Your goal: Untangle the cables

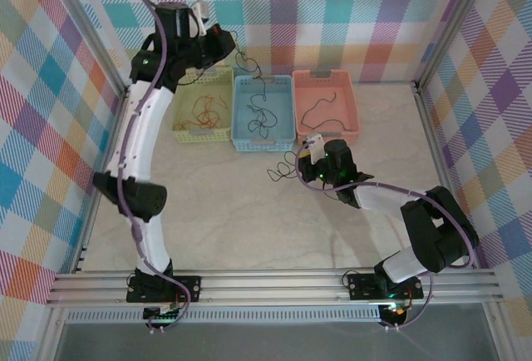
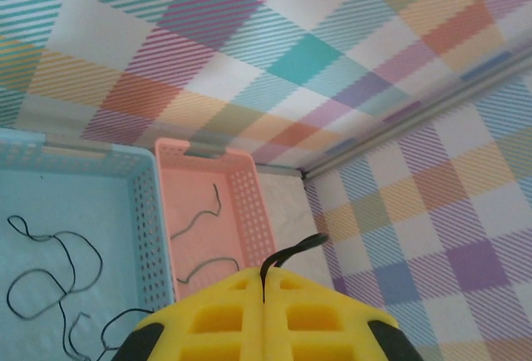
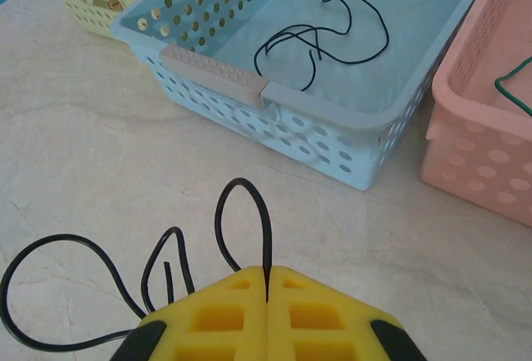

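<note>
On a marble-look tabletop [image 1: 224,220] inside plaid walls, two arms pinch thin black cables.
Left gripper [image 2: 264,282] clamps a trailing cable [image 2: 291,250] reaching into the blue basket [image 1: 264,144]; right gripper [image 3: 268,274] nips a looped cable [image 3: 241,181] on the table. Light, limp wire, likely best held near an end.

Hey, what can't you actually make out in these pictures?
- Top view: the left arm covers part of the yellow basket; its orange cables are too thin to count.
- Left wrist view: the held black cable vanishes behind the left end effector.
- Right wrist view: the pink basket is cut off by the right edge.
</note>
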{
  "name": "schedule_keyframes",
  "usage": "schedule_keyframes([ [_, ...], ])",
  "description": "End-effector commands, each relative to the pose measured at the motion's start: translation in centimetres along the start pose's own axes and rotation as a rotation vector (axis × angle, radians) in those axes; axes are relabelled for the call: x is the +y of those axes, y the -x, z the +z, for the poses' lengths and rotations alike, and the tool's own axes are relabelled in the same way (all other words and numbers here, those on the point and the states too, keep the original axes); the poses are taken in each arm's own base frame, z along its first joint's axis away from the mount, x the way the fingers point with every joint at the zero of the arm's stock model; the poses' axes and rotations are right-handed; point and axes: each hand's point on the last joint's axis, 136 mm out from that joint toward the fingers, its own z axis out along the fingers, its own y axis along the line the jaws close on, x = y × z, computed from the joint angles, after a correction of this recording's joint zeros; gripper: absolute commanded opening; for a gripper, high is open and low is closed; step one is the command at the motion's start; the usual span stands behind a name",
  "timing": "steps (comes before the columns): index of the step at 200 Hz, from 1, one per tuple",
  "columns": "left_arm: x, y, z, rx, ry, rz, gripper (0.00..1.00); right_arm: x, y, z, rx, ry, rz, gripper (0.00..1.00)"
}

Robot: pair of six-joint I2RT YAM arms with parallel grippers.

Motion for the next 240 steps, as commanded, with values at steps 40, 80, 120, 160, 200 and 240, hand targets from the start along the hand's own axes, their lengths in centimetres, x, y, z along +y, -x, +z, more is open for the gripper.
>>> schedule_keyframes([
  [40, 9.4, -8.1, 11.1, 0.283, 0.119, -0.082, 0.40, 0.5, 1.1, 0.3, -0.017, 0.014, -0.011, 0.00],
  [80, 8.1, -9.0, 9.8, 0.282, 0.153, -0.033, 0.65, 0.5, 1.2, 0.2, -0.023, 0.015, -0.013, 0.00],
  [120, 5.3, -9.2, 3.9, 0.215, 0.125, -0.010, 0.74, 0.8, 1.4, 0.2, -0.031, 0.029, -0.011, 0.00],
  [160, 5.3, -15.6, -1.5, 0.243, 0.076, -0.009, 0.73, 1.3, 1.7, 0.1, -0.047, 0.046, -0.019, 0.00],
  [200, 7.8, -23.9, -4.7, 0.340, 0.035, -0.062, 0.71, 2.4, 2.2, -0.4, -0.087, 0.089, -0.041, 0.00],
  [240, 8.4, -29.2, -5.4, 0.464, -0.015, -0.083, 0.72, 4.4, 2.7, -0.9, -0.128, 0.165, -0.097, 0.00],
])
